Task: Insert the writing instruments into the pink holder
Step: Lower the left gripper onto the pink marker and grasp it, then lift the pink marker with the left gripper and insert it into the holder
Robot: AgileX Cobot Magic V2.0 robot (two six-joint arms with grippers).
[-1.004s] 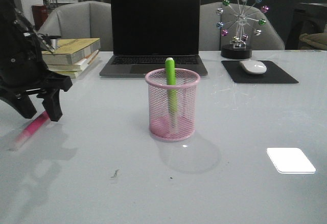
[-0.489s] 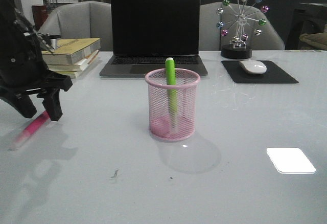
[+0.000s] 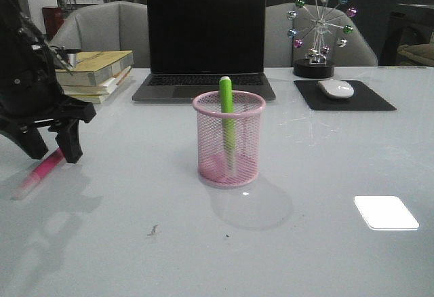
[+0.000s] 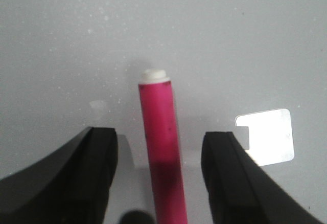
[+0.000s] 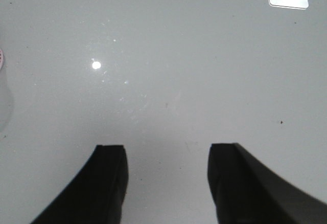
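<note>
Pink marker [image 4: 161, 152] lies between the parted left tool [image 4: 159, 175] fingers.

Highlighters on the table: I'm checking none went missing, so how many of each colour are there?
Pink highlighter: 1, lying on the table between the open left gripper's fingers.
Green highlighter: 1, standing in the pink holder.
Total: 2
</note>
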